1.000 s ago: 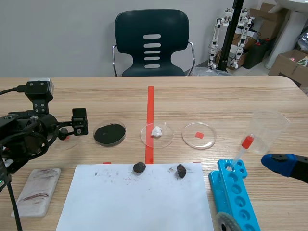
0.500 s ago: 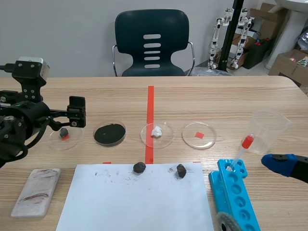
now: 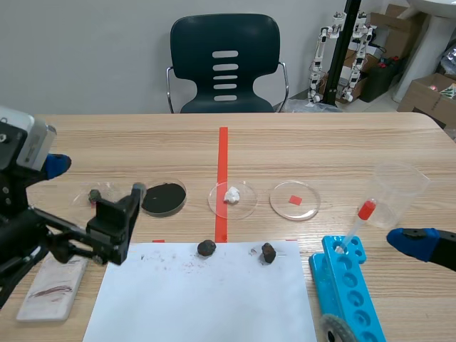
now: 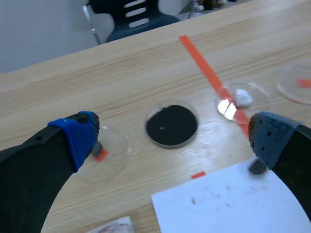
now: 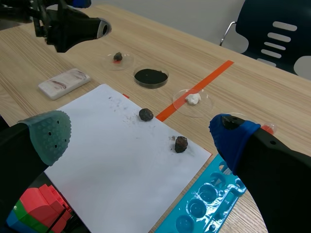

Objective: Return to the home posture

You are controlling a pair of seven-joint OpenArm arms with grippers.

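Two tools, both empty | left tool (image 3: 97, 177): fingers spread wide, raised over the tabletop (image 3: 320, 149), black-powder dish (image 4: 172, 125) ahead between its fingers | right tool (image 5: 141, 137): spread, high at its own side | judgement: left tool sits farther out, so its pull-back runs toward the robot.

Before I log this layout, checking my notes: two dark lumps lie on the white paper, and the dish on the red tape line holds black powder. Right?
Not quite: the scene view shows the dish on the red tape line holding a white lump; the black powder fills the dish beside it. Two dark lumps do lie on the white paper.
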